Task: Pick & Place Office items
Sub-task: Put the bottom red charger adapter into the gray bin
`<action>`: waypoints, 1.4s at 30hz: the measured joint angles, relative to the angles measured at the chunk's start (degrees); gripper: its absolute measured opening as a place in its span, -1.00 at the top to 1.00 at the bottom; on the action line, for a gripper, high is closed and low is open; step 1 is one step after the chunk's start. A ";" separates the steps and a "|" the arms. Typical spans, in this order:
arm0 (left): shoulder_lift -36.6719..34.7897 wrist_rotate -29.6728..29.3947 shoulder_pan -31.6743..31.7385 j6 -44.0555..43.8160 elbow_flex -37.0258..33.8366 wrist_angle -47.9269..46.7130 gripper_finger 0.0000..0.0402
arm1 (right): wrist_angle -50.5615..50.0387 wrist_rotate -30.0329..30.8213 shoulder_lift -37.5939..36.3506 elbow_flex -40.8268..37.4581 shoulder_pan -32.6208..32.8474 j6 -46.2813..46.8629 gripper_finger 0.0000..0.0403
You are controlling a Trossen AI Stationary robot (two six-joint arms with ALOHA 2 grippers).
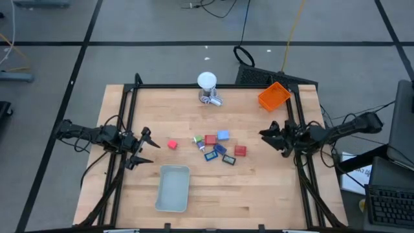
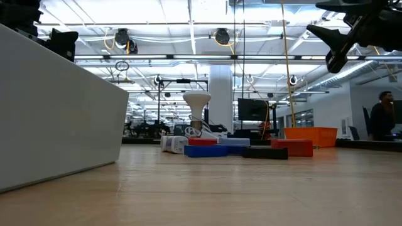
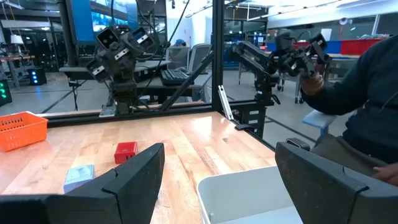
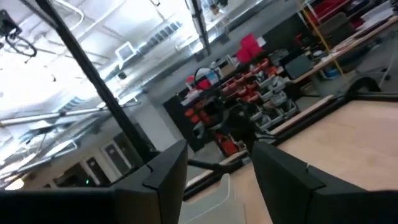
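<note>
High view: your office items cluster frame centre on table; left gripper mid-left, fingers wide, empty; right gripper mid-right, part-open, empty. Low view: items centre. Left wrist view: red block lower left. No legible writing.

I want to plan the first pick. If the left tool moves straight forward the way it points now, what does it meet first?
Probably the lone red block. The left tool, open at the table's left edge, points across toward it, with bare wood between them. Its height is unclear, so it might pass above.
</note>
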 joint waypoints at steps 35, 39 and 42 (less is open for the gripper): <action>0.00 0.02 0.00 0.00 0.00 0.02 -0.52 | -20.58 13.01 43.31 16.97 3.52 -17.23 -0.47; 0.00 0.02 0.00 0.00 0.00 0.01 -0.52 | -19.38 8.85 47.26 17.05 0.44 -14.53 -0.52; 0.00 0.00 0.00 0.00 0.00 0.02 -0.52 | -18.73 4.46 50.00 17.05 -0.88 -14.36 -0.52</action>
